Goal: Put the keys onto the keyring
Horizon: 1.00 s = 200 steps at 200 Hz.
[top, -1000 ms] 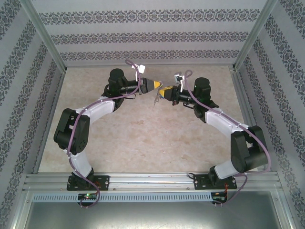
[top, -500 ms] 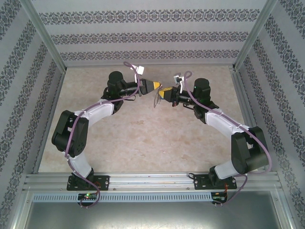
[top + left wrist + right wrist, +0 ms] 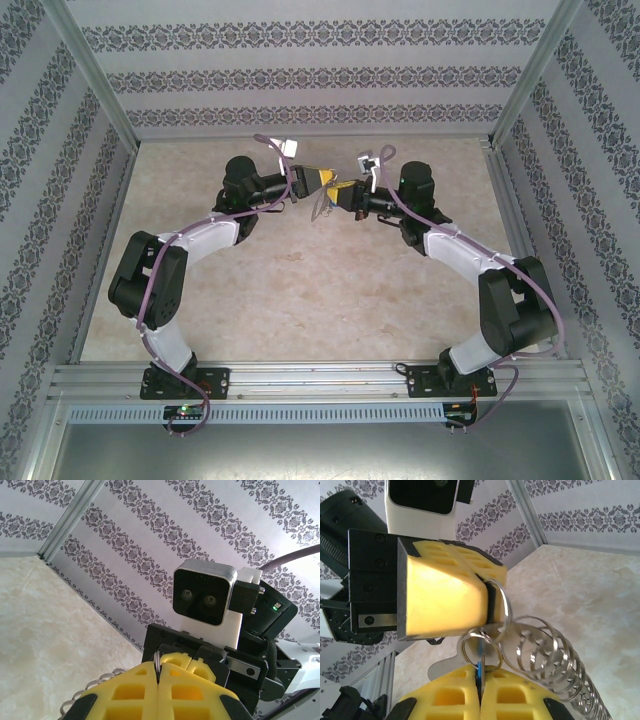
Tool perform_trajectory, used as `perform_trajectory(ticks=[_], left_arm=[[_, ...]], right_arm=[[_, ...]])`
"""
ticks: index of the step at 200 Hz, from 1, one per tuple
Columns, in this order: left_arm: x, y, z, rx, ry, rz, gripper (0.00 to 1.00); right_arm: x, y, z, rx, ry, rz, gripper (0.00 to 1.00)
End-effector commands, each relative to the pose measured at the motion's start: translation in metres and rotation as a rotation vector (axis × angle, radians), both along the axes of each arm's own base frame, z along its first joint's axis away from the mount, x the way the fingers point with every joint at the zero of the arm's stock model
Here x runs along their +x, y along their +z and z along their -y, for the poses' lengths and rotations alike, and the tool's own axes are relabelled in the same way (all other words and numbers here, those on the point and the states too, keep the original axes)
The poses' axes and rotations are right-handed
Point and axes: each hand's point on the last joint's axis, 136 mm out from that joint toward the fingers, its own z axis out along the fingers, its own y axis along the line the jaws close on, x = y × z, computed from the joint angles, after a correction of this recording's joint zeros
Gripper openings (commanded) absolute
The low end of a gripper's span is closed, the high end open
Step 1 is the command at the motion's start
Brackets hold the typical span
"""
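From above, the two sets of jaws meet tip to tip over the table. What hangs between them is only a thin grey wisp, too small to read. In the right wrist view the keys show as a sliver of blue tag clamped between the right jaws' yellow pads, which are pressed together on it. The key's blade cannot be made out. A small ring sits just above that pinch. The left jaws, directly opposite and almost touching, are closed on the keyring, most of which hangs in plain view outside their pads. Its chain of wire loops trails away to the lower right, cut off by the frame edge. In the left wrist view only a thin metal edge pokes out of the seam between the shut pads.
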Motion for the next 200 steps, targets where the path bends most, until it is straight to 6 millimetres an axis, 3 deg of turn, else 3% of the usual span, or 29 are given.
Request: perform_trajectory(ticks=[1,39,93,124,167,200], left_arm=[[-0.011,0.047,-0.005,-0.091,0.030,0.150,0.00],[-0.010,0.050,-0.008,-0.128,0.062,0.163,0.00],[-0.008,0.043,-0.007,-0.137,0.068,0.151,0.00],[-0.008,0.041,-0.007,-0.135,0.065,0.149,0.00],[-0.009,0.041,-0.007,-0.136,0.064,0.148,0.00],[-0.010,0.042,-0.007,-0.139,0.059,0.152,0.00]], right_arm=[[0.004,-0.011,0.007,0.019,-0.015,-0.036,0.00],[0.009,-0.013,0.003,0.033,-0.023,-0.050,0.00],[-0.006,-0.004,-0.035,0.040,0.091,-0.044,0.00],[-0.002,-0.010,-0.027,0.031,0.065,-0.059,0.00],[-0.002,-0.008,0.001,0.048,-0.009,-0.058,0.38],[-0.008,-0.002,0.026,0.050,-0.078,-0.030,0.45]])
